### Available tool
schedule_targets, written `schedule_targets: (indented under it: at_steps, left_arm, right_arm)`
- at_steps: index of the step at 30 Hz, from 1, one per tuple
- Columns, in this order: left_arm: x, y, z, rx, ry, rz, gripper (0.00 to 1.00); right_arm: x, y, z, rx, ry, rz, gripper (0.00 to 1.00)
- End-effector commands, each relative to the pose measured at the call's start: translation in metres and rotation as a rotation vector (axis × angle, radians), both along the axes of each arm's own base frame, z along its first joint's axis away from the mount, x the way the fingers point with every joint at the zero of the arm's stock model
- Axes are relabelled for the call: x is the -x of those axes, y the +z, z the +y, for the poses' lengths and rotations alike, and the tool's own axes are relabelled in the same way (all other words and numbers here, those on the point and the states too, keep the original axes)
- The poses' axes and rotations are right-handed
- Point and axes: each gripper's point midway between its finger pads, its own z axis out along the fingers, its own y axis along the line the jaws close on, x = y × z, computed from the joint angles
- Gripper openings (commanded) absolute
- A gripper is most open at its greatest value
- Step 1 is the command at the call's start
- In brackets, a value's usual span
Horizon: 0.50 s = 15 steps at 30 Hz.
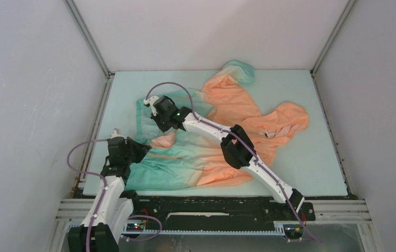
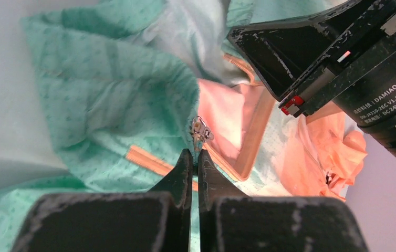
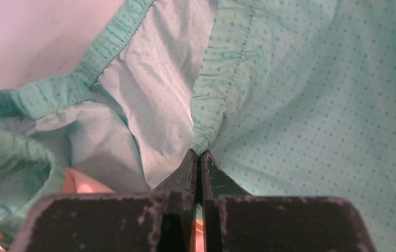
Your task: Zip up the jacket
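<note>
You have a pale mint table mat (image 1: 311, 157) boxed in by plain white walls (image 1: 22, 105) at left, right and back. Metal frame posts (image 1: 88, 37) run up both back corners. A black base plate (image 1: 211, 210) and a slotted metal rail (image 1: 343, 206) lie along the near edge.

The left arm (image 1: 105, 195) and right arm (image 1: 211, 129) wore glossy white link shells (image 1: 270, 179) between black motor housings (image 1: 236, 148), trailed lilac cables (image 1: 170, 83), and ended in scuffed black wedge fingers (image 2: 183, 170); one housing carried white DAMIAO lettering (image 2: 390, 89).

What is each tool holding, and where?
Left tool pinches the jacket at its zip by the slider; right tool pinches its teal hem.
</note>
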Motion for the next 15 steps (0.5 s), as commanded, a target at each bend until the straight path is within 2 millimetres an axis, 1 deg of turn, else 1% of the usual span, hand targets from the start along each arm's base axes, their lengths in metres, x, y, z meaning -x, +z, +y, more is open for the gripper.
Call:
schedule_targets:
  at_steps: [1,4,7,8,10,11,13,15]
  left_arm:
    - [-0.019,0.03,-0.006,-0.07,-0.109,-0.209,0.0]
    - [-0.025,0.048,-0.011,-0.099,-0.164,-0.32,0.0]
    - [-0.028,0.055,-0.016,-0.086,-0.187,-0.372,0.0]
    - [-0.028,0.055,-0.019,-0.073,-0.198,-0.384,0.0]
    - [-0.029,0.058,-0.024,-0.05,-0.221,-0.414,0.0]
    - [-0.029,0.062,-0.028,-0.038,-0.238,-0.437,0.0]
    - [-0.031,0.073,-0.036,0.001,-0.271,-0.503,0.0]
    - [-0.031,0.083,-0.043,0.047,-0.298,-0.561,0.0]
  right_arm:
    - [-0.029,0.133,-0.004,-0.304,0.017,-0.038,0.0]
    - [-0.025,0.158,-0.013,-0.392,0.096,-0.013,0.0]
    - [-0.016,0.178,-0.021,-0.516,0.185,0.041,0.0]
    - [-0.013,0.176,-0.025,-0.55,0.202,0.079,0.0]
    - [-0.011,0.186,-0.031,-0.629,0.247,0.117,0.0]
    - [-0.007,0.19,-0.034,-0.659,0.285,0.137,0.0]
    - [0.001,0.189,-0.036,-0.709,0.332,0.18,0.0]
    - [0.008,0.194,-0.038,-0.805,0.378,0.22,0.0]
